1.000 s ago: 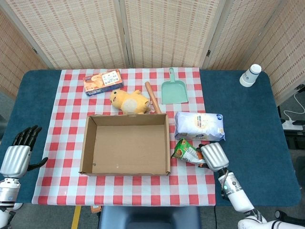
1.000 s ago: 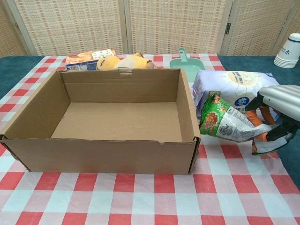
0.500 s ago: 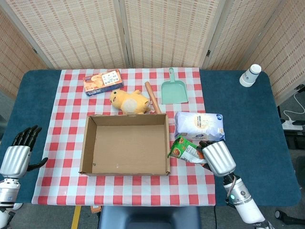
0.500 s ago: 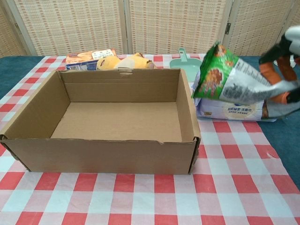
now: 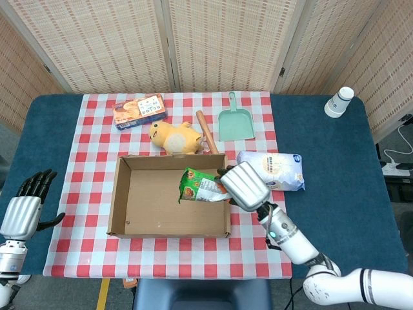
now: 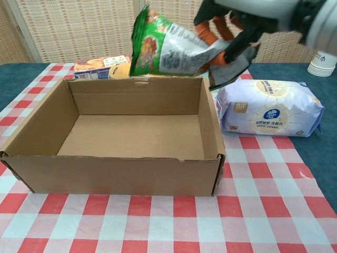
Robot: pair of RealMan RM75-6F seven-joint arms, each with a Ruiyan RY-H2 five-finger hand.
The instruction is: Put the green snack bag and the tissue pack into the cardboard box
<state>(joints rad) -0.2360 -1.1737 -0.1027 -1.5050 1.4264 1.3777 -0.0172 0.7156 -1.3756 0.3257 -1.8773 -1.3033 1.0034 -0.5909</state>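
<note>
My right hand holds the green snack bag in the air over the right part of the open cardboard box. The box is empty inside. The white tissue pack lies on the checked cloth just right of the box. My left hand hangs at the table's left edge with fingers spread, holding nothing; the chest view does not show it.
Behind the box lie a yellow plush toy, a wooden stick, a green dustpan and an orange snack box. Paper cups stand at the far right.
My right hand lifted the green snack bag off the cloth beside the tissue pack and carried it left, over the box. The left hand stayed still.
</note>
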